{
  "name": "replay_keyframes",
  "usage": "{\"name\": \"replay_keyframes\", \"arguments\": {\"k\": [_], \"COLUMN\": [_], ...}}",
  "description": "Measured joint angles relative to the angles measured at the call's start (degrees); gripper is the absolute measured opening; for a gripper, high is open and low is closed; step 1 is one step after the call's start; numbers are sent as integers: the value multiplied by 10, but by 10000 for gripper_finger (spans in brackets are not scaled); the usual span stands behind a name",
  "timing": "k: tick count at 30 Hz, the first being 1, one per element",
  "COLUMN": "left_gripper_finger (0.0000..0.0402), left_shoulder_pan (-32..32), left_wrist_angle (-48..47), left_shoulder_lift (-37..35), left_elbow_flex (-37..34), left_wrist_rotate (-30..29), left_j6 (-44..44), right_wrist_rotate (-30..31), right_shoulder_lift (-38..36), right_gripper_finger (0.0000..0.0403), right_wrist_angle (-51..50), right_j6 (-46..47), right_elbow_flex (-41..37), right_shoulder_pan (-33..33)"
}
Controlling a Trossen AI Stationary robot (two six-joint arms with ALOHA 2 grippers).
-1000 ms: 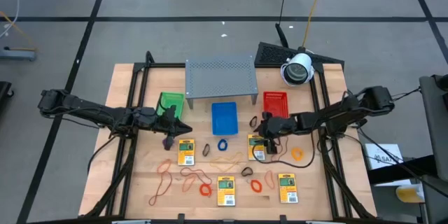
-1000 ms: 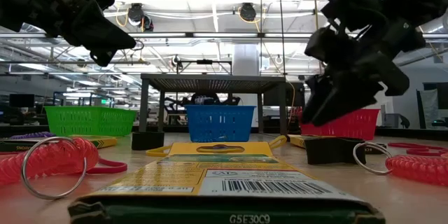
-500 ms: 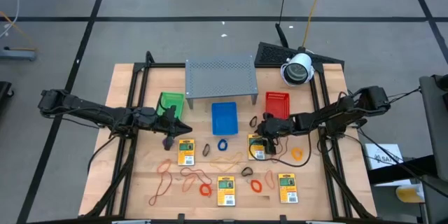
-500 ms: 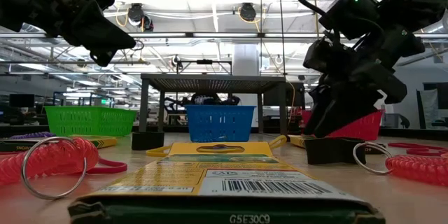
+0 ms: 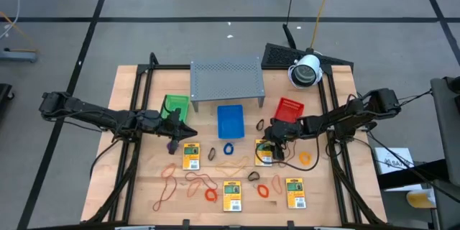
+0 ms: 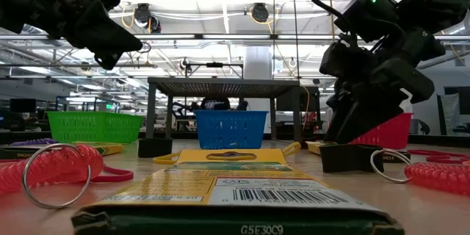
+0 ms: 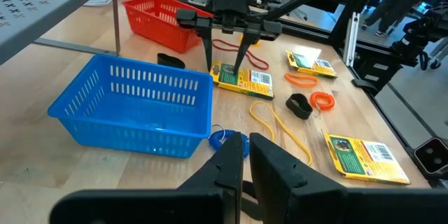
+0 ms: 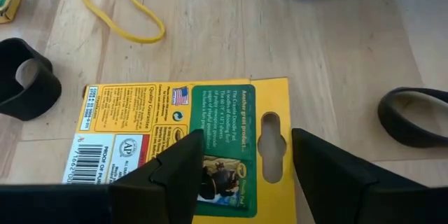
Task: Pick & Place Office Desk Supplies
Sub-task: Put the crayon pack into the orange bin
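On the left, the left gripper (image 5: 175, 123) is held closed and idle beside the green plastic tray (image 5: 175, 103). On the right, the red plastic tray (image 5: 288, 108) has been nudged askew (likely brushed), while the open right gripper (image 5: 272, 142) has been lowered over the yellow rectangular packet (image 5: 264, 151).

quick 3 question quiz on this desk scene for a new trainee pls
1. True or false: the right gripper has open fingers over a yellow packet.
2. Which tray sits just in front of the grey perforated shelf? A green tray B blue tray C red tray
3. Fill in: the left gripper hangs beside the ___ tray.

Key: 1 true; 2 B; 3 green.
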Motion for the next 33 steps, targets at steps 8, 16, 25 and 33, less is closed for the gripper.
{"name": "replay_keyframes", "arguments": {"k": [8, 16, 25, 33], "left_gripper_finger": [33, 33, 33, 33], "left_shoulder_pan": [0, 0, 0, 0], "left_wrist_angle": [0, 0, 0, -4], "left_shoulder_lift": [0, 0, 0, 0], "left_elbow_flex": [0, 0, 0, 0], "left_wrist_rotate": [0, 0, 0, 0], "left_j6": [1, 1, 0, 1], "right_wrist_rotate": [-2, -15, 2, 4], "right_shoulder_lift": [0, 0, -1, -36], "right_gripper_finger": [190, 98, 3, 1], "right_wrist_angle": [0, 0, -36, -73], "right_j6": [-1, -17, -32, -71], "right_elbow_flex": [0, 17, 28, 88], "right_shoulder_pan": [0, 0, 0, 1]}}
